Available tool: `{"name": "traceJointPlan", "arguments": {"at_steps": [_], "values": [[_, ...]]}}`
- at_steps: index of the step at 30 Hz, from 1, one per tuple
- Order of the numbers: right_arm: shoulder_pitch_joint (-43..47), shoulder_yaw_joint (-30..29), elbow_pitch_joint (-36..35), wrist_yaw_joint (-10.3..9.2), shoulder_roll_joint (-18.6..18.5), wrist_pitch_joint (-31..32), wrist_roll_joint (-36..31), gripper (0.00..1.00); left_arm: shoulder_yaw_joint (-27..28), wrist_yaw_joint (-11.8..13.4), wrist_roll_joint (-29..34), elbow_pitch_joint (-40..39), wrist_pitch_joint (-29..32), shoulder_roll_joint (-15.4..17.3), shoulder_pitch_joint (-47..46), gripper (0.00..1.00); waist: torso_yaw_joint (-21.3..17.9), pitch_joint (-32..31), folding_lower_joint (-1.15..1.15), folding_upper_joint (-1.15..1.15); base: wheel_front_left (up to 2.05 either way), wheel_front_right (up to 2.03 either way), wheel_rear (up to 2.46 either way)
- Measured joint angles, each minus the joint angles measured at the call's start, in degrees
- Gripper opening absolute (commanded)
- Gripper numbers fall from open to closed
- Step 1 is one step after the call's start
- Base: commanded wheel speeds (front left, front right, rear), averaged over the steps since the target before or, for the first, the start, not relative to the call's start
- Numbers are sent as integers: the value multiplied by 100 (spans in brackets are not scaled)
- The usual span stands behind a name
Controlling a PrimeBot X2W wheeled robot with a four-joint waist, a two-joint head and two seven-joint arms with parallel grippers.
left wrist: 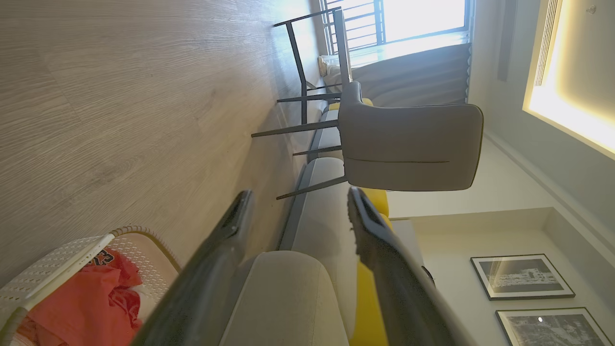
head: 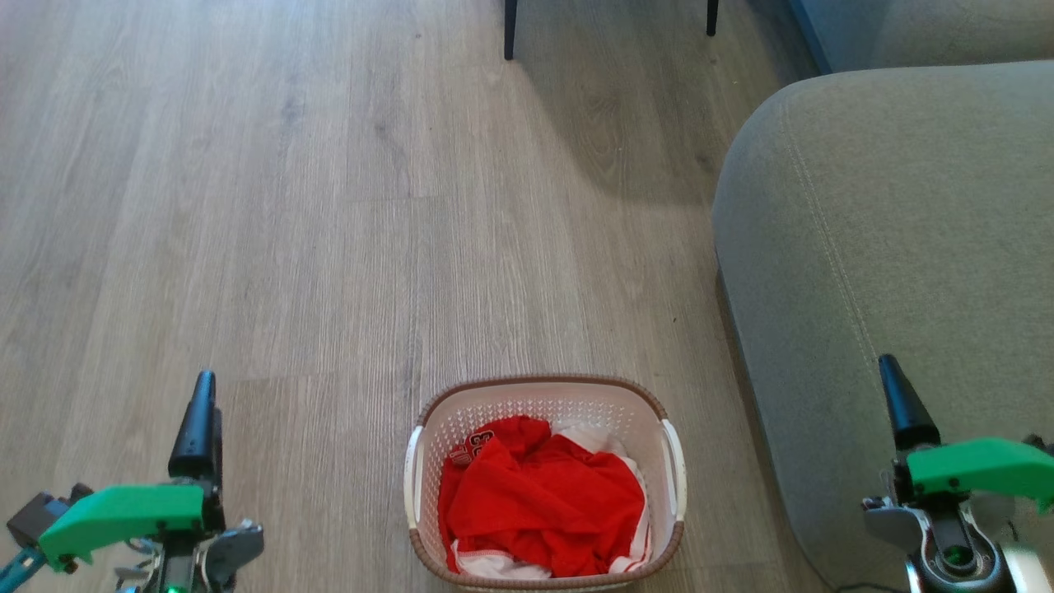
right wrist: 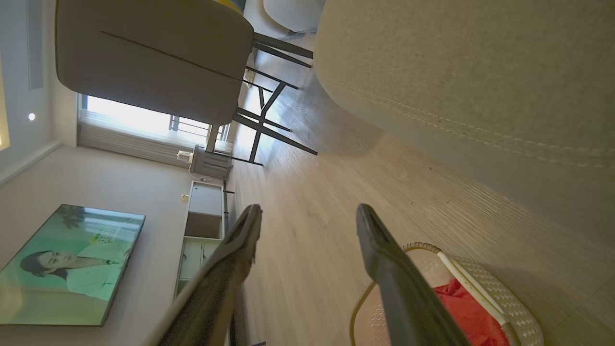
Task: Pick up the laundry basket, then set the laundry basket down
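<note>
The head camera looks steeply down on the floor (head: 288,206), with the laundry basket (head: 539,381) close below. Both wrist cameras sit low, rolled sideways, facing across the room. Both catch the laundry basket's corner and the grey chair (left wrist: 408,149).

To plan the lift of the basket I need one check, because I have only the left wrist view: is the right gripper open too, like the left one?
Observer: Yes. In the right wrist view the right gripper is open; its fingers stand apart with nothing between them.
Operator: Thank you. My view cuts the basket off. Where does it stand relative to the two arms?
Observer: In the head view the laundry basket stands on the floor between the left gripper and the right gripper, and neither touches it.
</note>
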Motion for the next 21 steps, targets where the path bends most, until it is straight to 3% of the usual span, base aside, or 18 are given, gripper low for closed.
{"name": "traceJointPlan", "arguments": {"at_steps": [10,21], "values": [[-239,253,-517,1,-23,-120,-1124,100,22,60,818,-422,-164,-1,-110,100,24,28,0,0,0,0,0],[-435,766,-970,1,-279,-327,-2450,100,-463,647,2189,-1076,-318,-1,-162,100,53,84,0,0,0,0,0]]}}
